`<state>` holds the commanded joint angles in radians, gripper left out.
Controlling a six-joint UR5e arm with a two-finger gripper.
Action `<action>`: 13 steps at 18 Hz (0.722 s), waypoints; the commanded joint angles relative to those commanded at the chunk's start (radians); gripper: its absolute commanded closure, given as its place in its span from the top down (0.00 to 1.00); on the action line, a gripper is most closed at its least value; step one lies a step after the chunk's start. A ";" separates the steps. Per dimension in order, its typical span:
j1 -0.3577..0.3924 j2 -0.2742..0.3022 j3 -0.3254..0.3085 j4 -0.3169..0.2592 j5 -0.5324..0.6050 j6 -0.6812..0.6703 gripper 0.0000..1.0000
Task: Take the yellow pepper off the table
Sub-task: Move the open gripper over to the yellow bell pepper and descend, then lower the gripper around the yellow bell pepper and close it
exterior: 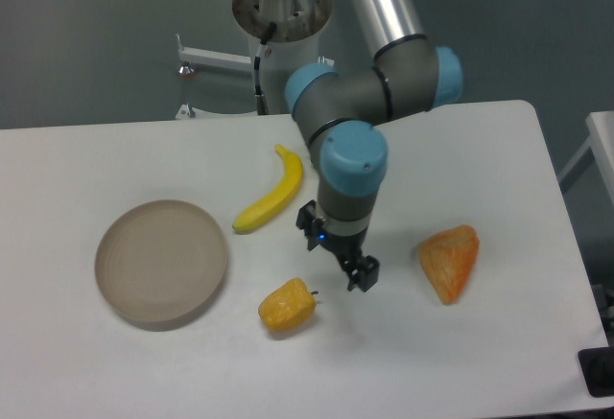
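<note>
The yellow pepper (287, 306) lies on its side on the white table (499, 342), near the front middle, with its short dark stem pointing right. My gripper (363, 274) points down well above the table, a short way right of the pepper and slightly behind it. It does not touch the pepper. Its short black fingers stand wide apart with nothing between them.
A yellow banana (271, 195) lies behind the pepper, left of the arm. A round beige plate (161, 262) sits at the left. An orange wedge-shaped piece (450, 261) lies to the right of the gripper. The robot's base (284, 16) stands behind the table.
</note>
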<state>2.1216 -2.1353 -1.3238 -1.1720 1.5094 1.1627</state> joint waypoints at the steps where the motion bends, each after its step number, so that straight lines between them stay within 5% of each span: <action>1: -0.009 -0.006 0.000 0.005 0.000 0.000 1.00; 4: -0.034 -0.026 -0.011 0.078 0.002 0.000 1.00; 13: -0.057 -0.086 -0.018 0.139 0.008 0.002 1.00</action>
<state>2.0647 -2.2212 -1.3422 -1.0325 1.5171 1.1643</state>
